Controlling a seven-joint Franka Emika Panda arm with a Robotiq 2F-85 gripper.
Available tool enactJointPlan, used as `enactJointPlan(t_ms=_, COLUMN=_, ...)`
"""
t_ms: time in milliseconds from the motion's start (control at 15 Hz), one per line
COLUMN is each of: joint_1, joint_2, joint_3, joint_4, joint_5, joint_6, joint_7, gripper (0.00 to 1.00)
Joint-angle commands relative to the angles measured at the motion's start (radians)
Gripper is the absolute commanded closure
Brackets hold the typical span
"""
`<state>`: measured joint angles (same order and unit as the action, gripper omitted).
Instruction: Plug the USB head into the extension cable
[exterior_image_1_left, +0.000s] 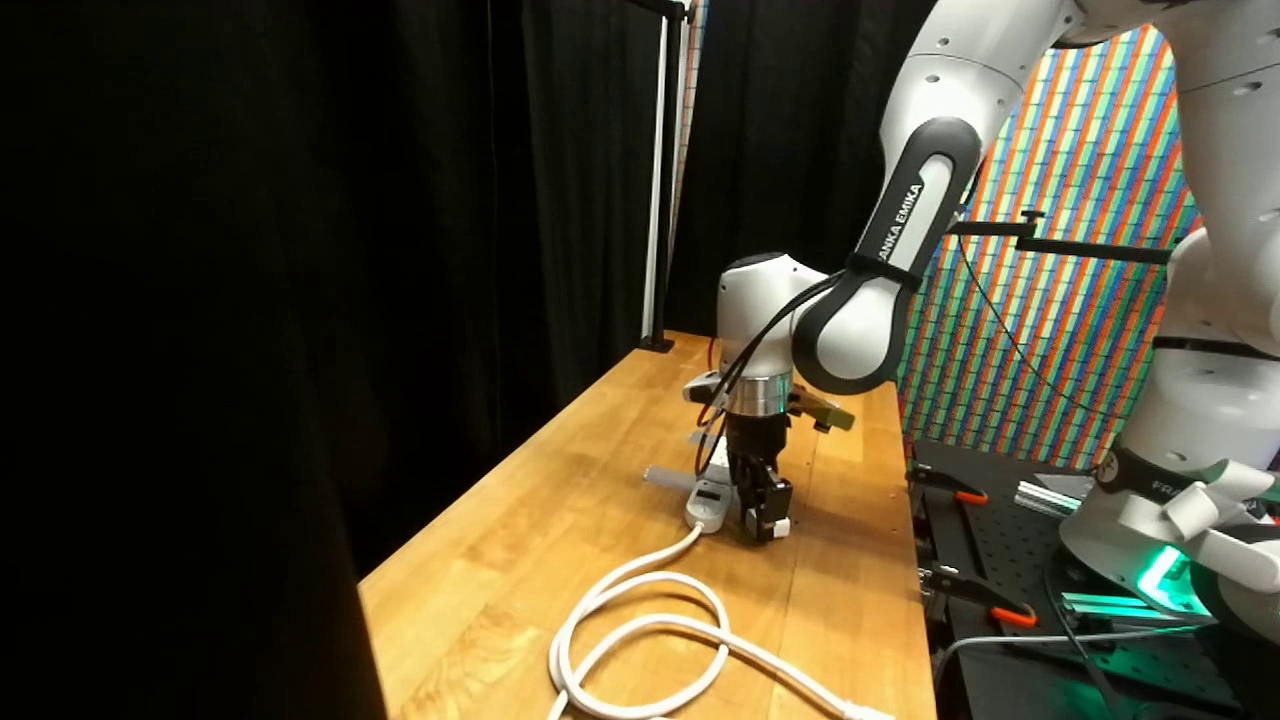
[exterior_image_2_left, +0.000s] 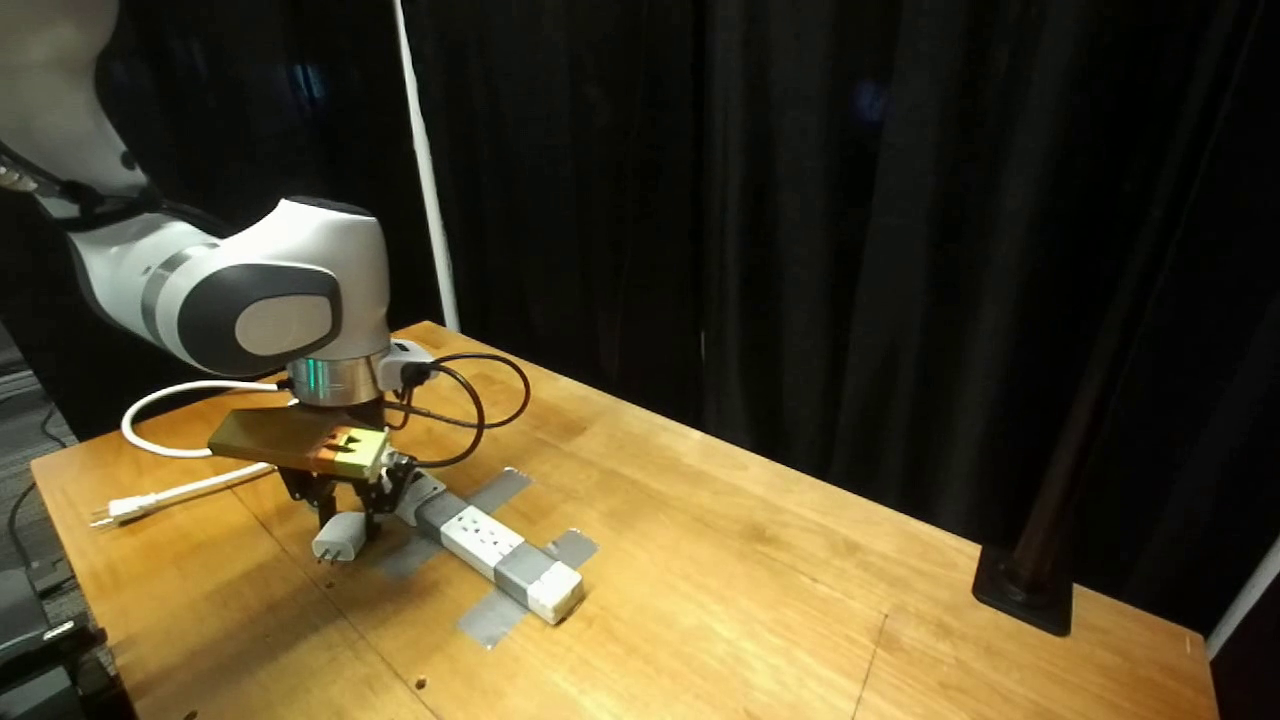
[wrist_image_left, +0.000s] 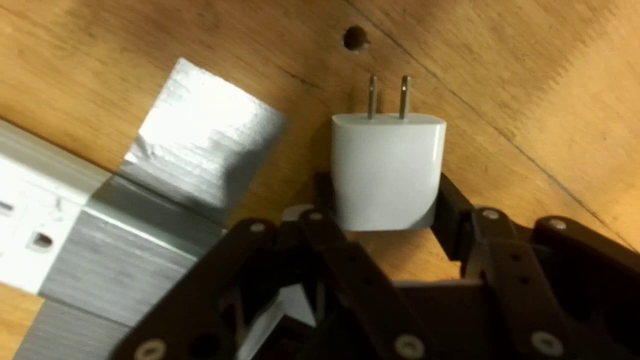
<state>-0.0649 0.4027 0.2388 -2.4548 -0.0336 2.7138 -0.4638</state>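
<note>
The USB head (wrist_image_left: 387, 170) is a small white block whose two metal prongs point away from my gripper (wrist_image_left: 386, 202) in the wrist view. Black fingers (wrist_image_left: 452, 217) press against both its sides, so the gripper is shut on it. In both exterior views the USB head (exterior_image_2_left: 340, 535) is low at the tabletop; whether it touches the wood I cannot tell. Beside it lies the extension cable (exterior_image_2_left: 482, 535), a narrow white strip with its sockets facing up. Its thick white cord (exterior_image_1_left: 650, 620) loops over the table. Part of the strip is hidden behind my gripper in an exterior view.
Grey tape (exterior_image_2_left: 492, 617) fixes the strip to the wooden table (exterior_image_2_left: 720, 560). A black stand base (exterior_image_2_left: 1025, 595) is near the table's far edge. Clamps with orange tips (exterior_image_1_left: 1013, 616) sit along the robot-side edge. The cord's pronged end (exterior_image_2_left: 128, 508) lies off to the side of the gripper.
</note>
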Motion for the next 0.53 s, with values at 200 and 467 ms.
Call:
enactJointPlan(t_ms=200, joint_1=-0.097, joint_2=-0.079, joint_3=0.042, joint_4=-0.056, joint_5=0.092, joint_6=0.017, joint_7=-0.09, gripper=0.77)
enactJointPlan(t_ms=467, joint_1=-0.215, joint_2=-0.2, joint_3=0.101, joint_4=-0.145, joint_5=0.303, joint_6=0.098, joint_7=-0.191, gripper=0.77)
